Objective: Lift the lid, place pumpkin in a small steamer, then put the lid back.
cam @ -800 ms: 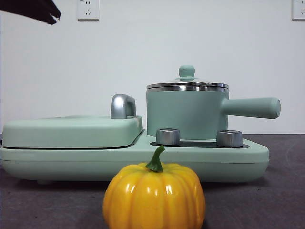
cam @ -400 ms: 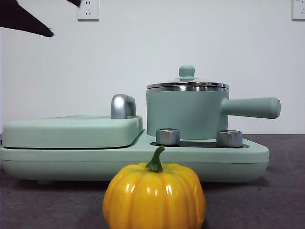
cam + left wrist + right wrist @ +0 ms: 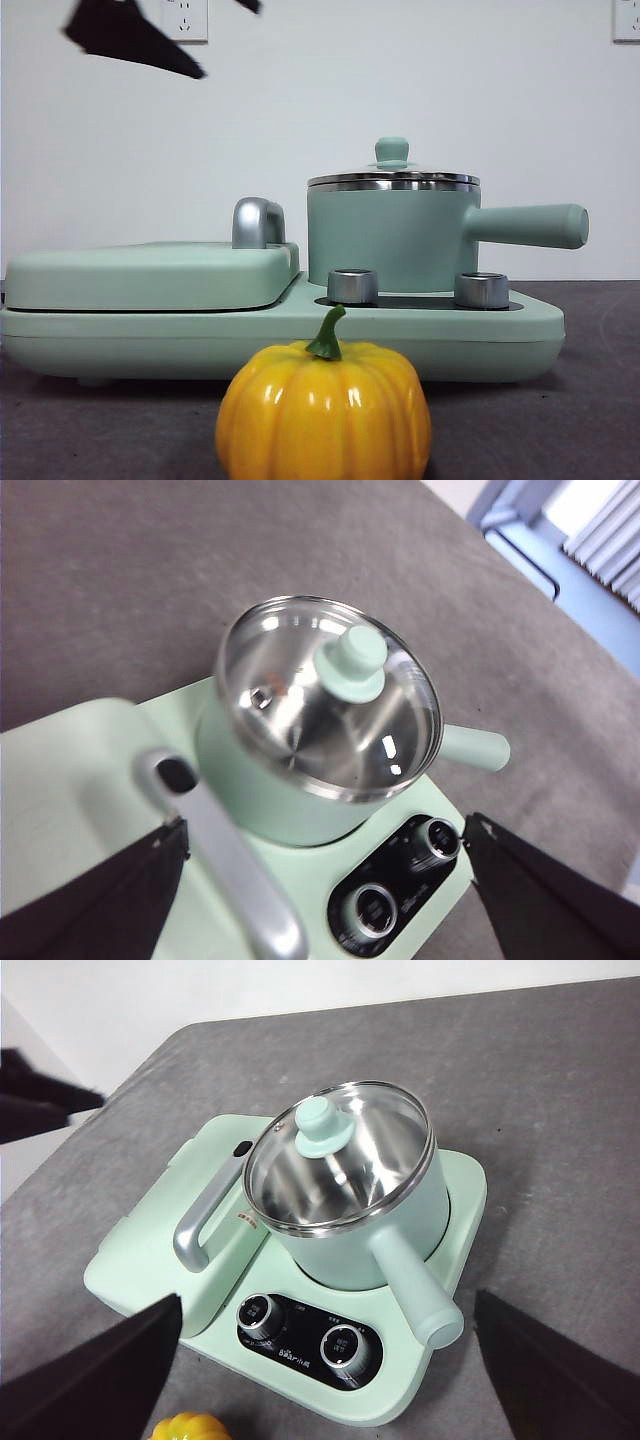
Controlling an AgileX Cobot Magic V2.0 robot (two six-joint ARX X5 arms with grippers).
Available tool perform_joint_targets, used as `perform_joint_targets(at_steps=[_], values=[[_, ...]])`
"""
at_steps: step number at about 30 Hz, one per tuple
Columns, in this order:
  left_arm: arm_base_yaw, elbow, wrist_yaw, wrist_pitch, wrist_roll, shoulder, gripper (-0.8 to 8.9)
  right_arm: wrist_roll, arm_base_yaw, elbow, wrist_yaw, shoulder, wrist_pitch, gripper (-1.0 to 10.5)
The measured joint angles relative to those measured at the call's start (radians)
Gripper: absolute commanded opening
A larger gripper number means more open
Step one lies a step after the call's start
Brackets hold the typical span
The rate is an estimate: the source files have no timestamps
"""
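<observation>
Lid [image 3: 392,172] seated on the small steamer [image 3: 392,238], right of centre in the front view; mint knob upright, steel rim flush all round. Steamer stands on the right half of the mint cooker base [image 3: 500,325], its long handle pointing to the right edge of the frame. Two steel dials [image 3: 353,286] sit in front of it. Flat mint cover [image 3: 150,272] with chrome handle [image 3: 258,222] fills the left half of the base.

Pumpkin [image 3: 323,410] alone on the grey bench [image 3: 590,420], bottom centre of the front view, near the camera, stem up, apart from the base.

Left pincer [image 3: 320,900] released, jaws wide apart, hovering up and to the left of the lid and touching nothing; it shows as a dark shape at the upper left of the front view. Right pincer [image 3: 330,1385] also released, high over the bench, holding nothing.
</observation>
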State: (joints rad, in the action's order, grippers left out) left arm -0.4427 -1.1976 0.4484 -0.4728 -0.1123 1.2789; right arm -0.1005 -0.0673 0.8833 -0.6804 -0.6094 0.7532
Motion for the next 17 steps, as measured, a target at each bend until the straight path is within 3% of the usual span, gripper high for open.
perform_joint_targets(at_steps=[17], values=[[-0.159, -0.680, -0.165, -0.385, 0.161, 0.582, 4.25, 0.000, 0.000, 0.000, 0.000, 0.000, 0.000, 4.7]])
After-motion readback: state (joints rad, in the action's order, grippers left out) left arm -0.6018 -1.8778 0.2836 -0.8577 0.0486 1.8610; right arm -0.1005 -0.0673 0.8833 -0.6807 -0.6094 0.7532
